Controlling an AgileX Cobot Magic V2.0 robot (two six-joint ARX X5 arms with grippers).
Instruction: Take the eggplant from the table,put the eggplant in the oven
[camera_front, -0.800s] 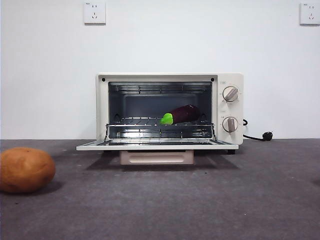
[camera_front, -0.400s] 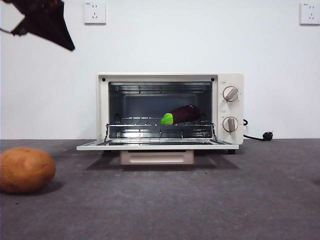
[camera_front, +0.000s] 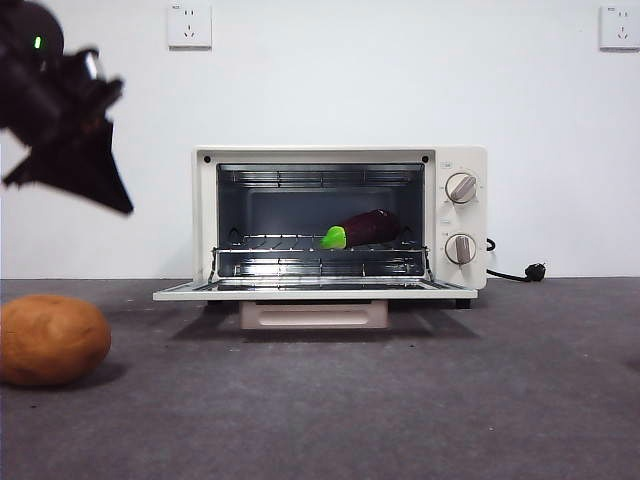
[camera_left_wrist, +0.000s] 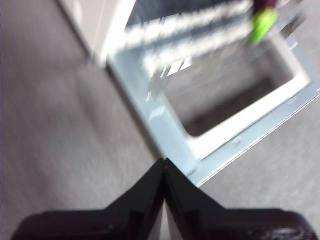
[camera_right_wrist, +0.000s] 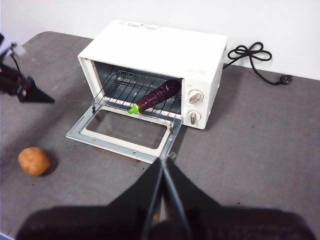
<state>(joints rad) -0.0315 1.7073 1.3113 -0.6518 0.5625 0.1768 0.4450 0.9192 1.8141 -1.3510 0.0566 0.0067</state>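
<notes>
The dark purple eggplant lies on the wire rack inside the cream-white oven, its green cap pointing toward the open door. From high up, the right wrist view shows the eggplant in the oven. My left gripper hangs shut and holding nothing in the air, left of the oven and above the table. Its blurred wrist view looks down on the door and the cap. My right gripper is shut and holds nothing, well back from the oven.
A round orange-brown potato rests on the table at the near left, below the left arm. The oven's black cord and plug trail off to its right. The lowered door sticks out toward the front.
The left arm has come into the front view from the top left corner and dropped lower, toward the oven's left side. Eggplant, oven and potato have not moved.
</notes>
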